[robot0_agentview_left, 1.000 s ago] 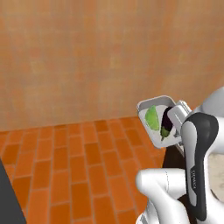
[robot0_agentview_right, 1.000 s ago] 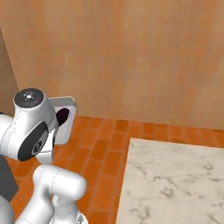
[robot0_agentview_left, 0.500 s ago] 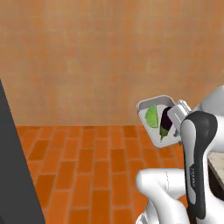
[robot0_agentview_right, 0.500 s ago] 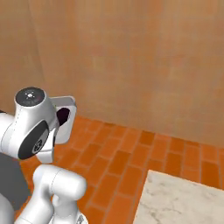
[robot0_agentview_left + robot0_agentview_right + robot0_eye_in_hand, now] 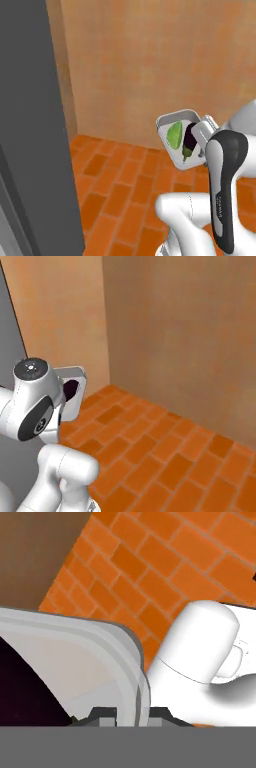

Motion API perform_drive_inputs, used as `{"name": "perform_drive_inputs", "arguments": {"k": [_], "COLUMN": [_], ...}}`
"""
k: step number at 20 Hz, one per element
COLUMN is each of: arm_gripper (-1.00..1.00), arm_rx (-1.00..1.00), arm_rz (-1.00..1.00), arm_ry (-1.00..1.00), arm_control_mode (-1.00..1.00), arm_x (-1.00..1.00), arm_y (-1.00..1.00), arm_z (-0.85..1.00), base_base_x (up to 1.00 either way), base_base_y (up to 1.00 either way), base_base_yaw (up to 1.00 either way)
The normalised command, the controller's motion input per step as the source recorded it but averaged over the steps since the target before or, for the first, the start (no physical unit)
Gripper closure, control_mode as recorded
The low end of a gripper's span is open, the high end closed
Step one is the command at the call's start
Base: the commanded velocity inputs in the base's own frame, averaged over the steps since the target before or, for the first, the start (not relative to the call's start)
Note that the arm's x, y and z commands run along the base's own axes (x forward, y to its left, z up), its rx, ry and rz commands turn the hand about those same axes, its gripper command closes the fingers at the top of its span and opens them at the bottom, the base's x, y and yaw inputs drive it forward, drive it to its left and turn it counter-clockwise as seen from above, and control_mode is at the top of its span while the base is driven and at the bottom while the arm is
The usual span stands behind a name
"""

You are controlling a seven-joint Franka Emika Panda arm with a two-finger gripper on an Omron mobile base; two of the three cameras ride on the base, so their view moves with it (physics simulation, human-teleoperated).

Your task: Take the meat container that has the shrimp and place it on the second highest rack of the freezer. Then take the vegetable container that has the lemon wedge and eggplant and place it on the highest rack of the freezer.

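My gripper [image 5: 132,712] is shut on the rim of the vegetable container [image 5: 170,124], a shallow light-grey tray held up in the air and roughly upright. The green lemon wedge [image 5: 175,135] and the dark purple eggplant [image 5: 189,142] lie against its floor. In the right base view the vegetable container [image 5: 76,376] peeks out behind the arm's joint, with the eggplant [image 5: 71,388] dark inside. In the hand view the tray's rim [image 5: 100,632] runs between the fingers. The freezer [image 5: 35,125] rises as a tall grey slab at the left. The meat container and the shrimp are out of view.
An orange brick floor [image 5: 115,190] spreads ahead, up to a tan wall [image 5: 150,60]. In the right base view a wall corner [image 5: 104,321] stands ahead and the grey slab [image 5: 10,351] is at the far left.
The whole picture has shifted: the base has turned. The grey freezer slab has come in from the left and the marble counter has left the right base view. The tray stays gripped as before.
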Motion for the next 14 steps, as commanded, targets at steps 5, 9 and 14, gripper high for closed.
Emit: {"name": "perform_drive_inputs", "arguments": {"k": [5, 9, 14], "arm_gripper": [1.0, 1.0, 1.0], "arm_rx": [0.0, 0.0, 0.0], "arm_rz": [0.0, 0.0, 0.0], "arm_ry": [0.0, 0.0, 0.0], "arm_control_mode": [1.0, 1.0, 1.0], "arm_x": [0.0, 0.0, 0.0], "arm_y": [0.0, 0.0, 0.0], "arm_z": [0.0, 0.0, 0.0], "base_base_x": [0.12, 0.05, 0.02], "base_base_y": [-0.16, -0.35, -0.65], "base_base_yaw": [0.63, 0.67, 0.6]}}
